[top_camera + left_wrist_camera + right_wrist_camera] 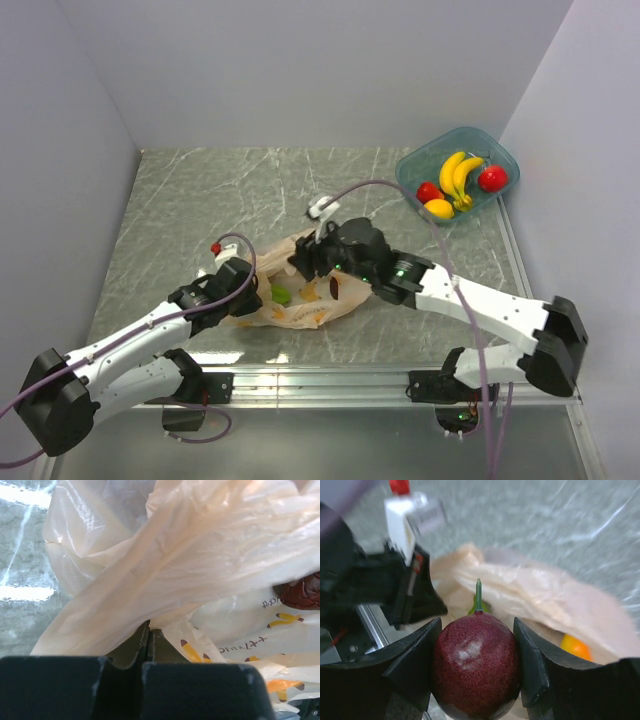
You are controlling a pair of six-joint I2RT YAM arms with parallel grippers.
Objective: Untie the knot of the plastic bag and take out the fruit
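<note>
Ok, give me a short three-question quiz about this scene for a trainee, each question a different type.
1. True or false: the right gripper holds a dark red fruit between its fingers.
2. What does the left gripper pinch? A. the plastic bag B. a spoon C. a towel
3. Short answer: where do the bananas lie?
Key: 1 true. 2 A. 3 in the teal tub.
</note>
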